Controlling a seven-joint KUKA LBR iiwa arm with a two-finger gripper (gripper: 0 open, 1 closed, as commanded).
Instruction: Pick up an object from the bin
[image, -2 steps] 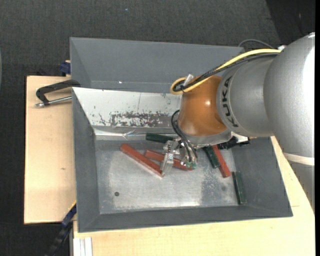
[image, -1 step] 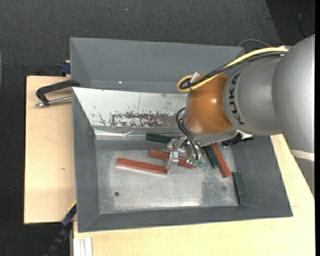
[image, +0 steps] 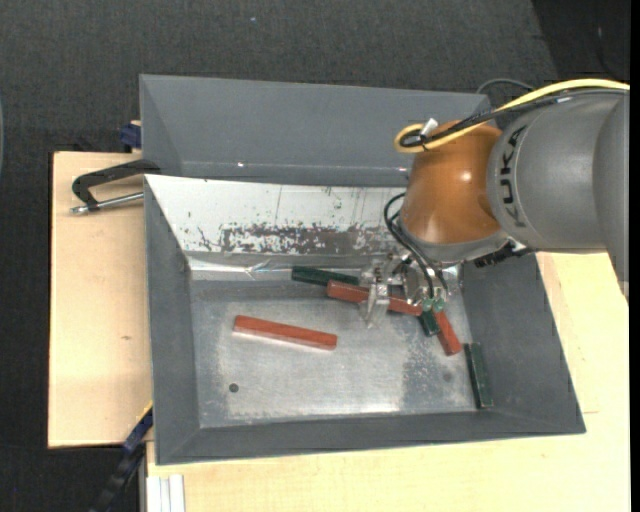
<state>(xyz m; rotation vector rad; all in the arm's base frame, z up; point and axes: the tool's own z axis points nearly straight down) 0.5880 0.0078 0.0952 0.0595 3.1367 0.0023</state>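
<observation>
My gripper (image: 380, 292) is low in the back right part of the bin, under the orange wrist cover. It is right over a red bar (image: 346, 292) that lies across the floor there. A dark green bar (image: 320, 275) lies just left of it, near the back wall. To the right of the gripper a short red and green piece (image: 444, 333) points toward the front right.
A long flat red stick (image: 285, 333) lies alone in the middle left of the floor. A dark green stick (image: 479, 375) rests along the right wall near the front. A small dark speck (image: 233, 389) sits front left. The arm covers the back right corner.
</observation>
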